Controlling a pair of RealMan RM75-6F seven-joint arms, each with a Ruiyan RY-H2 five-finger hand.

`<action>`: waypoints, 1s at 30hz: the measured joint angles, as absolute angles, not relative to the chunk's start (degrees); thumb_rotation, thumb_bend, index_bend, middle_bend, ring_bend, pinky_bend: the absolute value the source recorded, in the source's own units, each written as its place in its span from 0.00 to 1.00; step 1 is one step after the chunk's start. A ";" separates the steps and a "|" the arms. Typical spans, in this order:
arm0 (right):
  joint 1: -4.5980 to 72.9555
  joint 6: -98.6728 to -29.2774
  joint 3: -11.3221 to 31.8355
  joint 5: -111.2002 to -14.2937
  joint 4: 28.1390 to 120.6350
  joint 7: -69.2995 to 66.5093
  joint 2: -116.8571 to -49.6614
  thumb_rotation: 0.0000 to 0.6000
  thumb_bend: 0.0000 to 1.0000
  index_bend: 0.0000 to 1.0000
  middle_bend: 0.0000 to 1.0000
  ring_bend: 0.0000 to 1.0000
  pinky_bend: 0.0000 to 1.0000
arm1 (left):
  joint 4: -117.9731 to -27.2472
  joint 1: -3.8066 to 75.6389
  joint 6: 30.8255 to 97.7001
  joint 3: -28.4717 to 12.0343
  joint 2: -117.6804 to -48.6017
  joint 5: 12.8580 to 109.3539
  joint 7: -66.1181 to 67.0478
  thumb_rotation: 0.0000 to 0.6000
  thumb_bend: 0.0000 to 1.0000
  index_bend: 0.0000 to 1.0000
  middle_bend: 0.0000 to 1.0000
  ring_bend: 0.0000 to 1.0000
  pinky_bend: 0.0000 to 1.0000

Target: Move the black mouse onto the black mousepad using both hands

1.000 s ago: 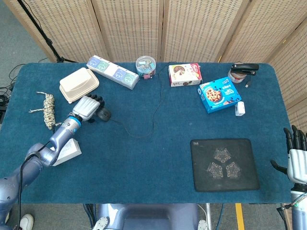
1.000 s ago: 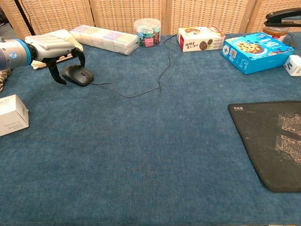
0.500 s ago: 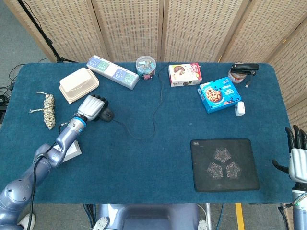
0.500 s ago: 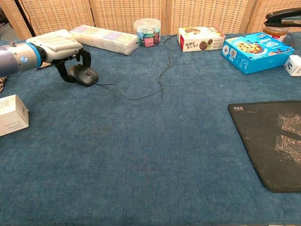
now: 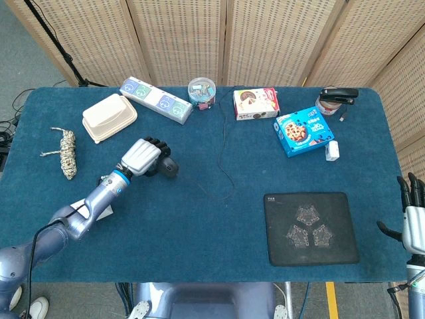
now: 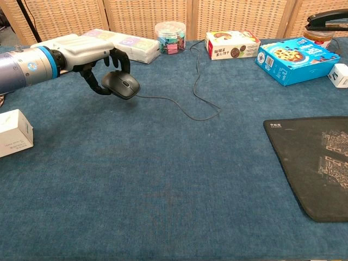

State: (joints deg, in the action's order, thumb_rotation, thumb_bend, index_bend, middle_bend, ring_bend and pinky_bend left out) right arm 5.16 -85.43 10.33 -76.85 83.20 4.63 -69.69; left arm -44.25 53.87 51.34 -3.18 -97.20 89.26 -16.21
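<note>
The black wired mouse (image 6: pixel 123 84) hangs a little above the blue tabletop, gripped from above by my left hand (image 6: pixel 95 53); the head view shows the same mouse (image 5: pixel 169 167) under that hand (image 5: pixel 143 157). Its thin black cable (image 6: pixel 191 100) trails right and back toward the far edge. The black mousepad (image 5: pixel 309 227) with a pale pattern lies flat at the front right, its left part showing as the mousepad (image 6: pixel 314 163) in the chest view. My right hand (image 5: pixel 413 216) stands at the table's right edge with fingers spread, holding nothing.
Along the back stand a long tissue pack (image 5: pixel 156 100), a jar of clips (image 5: pixel 202 93), a cookie box (image 5: pixel 255 104), a blue cookie box (image 5: pixel 303 131) and a stapler (image 5: pixel 337 94). A takeaway box (image 5: pixel 109 117), a rope bundle (image 5: pixel 67 153) and a white box (image 6: pixel 13 132) lie at left.
My left hand closed on the mouse, lifted it off the table and carried it right and toward me; the cable dragged along with it. My right hand barely moved.
</note>
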 measured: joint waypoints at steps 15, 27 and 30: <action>4.71 -85.19 10.25 -76.91 84.04 1.58 -68.09 1.00 0.00 0.00 0.00 0.00 0.00 | -70.37 56.35 48.64 -7.64 -99.04 81.80 10.74 1.00 0.22 0.46 0.36 0.30 0.32; 4.36 -85.15 10.32 -76.65 84.65 0.22 -67.21 1.00 0.00 0.00 0.00 0.00 0.00 | -66.98 61.10 43.15 -12.43 -112.02 70.32 21.67 1.00 0.18 0.28 0.23 0.21 0.32; 4.28 -85.16 10.38 -76.55 84.72 -0.22 -66.96 1.00 0.00 0.00 0.00 0.00 0.00 | -65.30 61.63 43.23 -12.86 -113.77 69.69 22.41 1.00 0.07 0.03 0.02 0.03 0.17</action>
State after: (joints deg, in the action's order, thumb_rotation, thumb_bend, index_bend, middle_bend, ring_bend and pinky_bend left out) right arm 4.28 -85.16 10.38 -76.55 84.72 -0.22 -66.96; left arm -65.30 61.63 43.23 -12.86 -113.77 69.69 22.41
